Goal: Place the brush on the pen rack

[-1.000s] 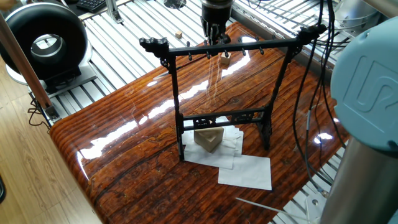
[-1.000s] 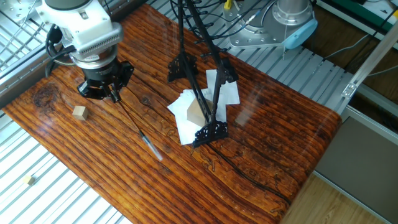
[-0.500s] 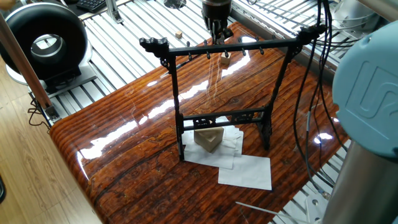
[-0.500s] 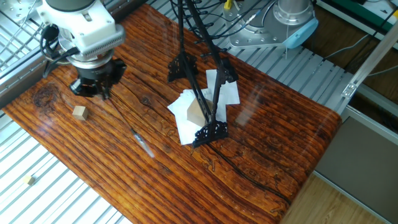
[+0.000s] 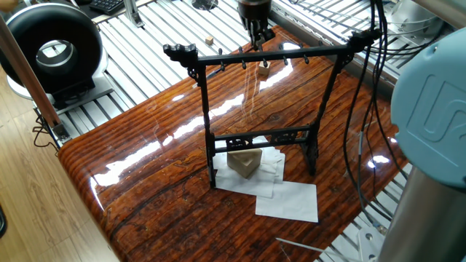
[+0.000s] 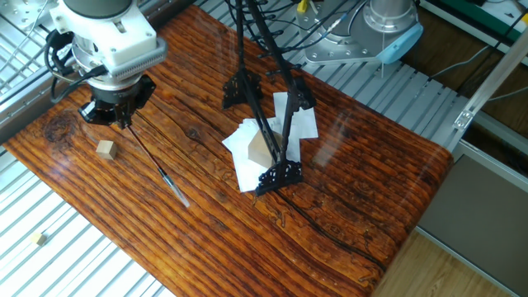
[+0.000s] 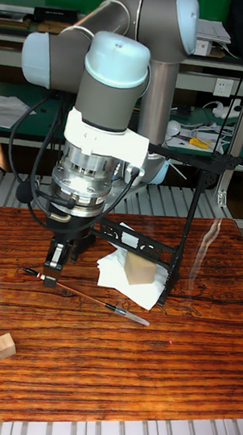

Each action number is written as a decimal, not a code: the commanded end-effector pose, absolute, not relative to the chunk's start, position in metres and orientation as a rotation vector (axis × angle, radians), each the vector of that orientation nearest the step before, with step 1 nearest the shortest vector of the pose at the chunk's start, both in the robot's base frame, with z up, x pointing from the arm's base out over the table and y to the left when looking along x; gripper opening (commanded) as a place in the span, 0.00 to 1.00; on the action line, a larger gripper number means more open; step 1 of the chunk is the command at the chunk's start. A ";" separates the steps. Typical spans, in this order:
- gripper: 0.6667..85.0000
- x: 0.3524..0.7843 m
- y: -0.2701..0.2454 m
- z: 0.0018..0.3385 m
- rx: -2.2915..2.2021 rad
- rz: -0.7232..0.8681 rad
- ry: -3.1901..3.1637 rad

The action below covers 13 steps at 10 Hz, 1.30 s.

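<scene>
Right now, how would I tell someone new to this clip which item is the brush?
Start at the tall black pen rack standing mid-table over some white paper. Go from it to the gripper near the table's far end. The brush is the thin dark stick slanting from the fingers to a pale tip above the wood, unlike the small wooden cube beside it.

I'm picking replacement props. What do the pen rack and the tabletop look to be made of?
The pen rack looks like black-finished wood or metal; its thin uprights and ornate pierced lower rail fit either, and the pictures don't settle it. The tabletop looks like reddish-brown wood, or a wood-grain laminate, under high-gloss varnish: bold dark grain lines and bright mirror-like reflections.
</scene>
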State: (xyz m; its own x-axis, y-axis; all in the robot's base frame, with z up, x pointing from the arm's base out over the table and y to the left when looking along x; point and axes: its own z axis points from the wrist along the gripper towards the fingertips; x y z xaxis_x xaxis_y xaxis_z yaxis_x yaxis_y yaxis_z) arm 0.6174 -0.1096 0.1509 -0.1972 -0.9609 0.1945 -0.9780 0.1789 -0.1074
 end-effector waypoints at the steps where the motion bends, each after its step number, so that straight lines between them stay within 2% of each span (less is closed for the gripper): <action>1: 0.00 0.617 -0.105 0.153 1.922 0.295 -2.373; 8: 0.00 0.598 -0.073 0.194 1.825 0.204 -2.417; 13: 0.00 0.584 -0.064 0.208 1.772 0.178 -2.440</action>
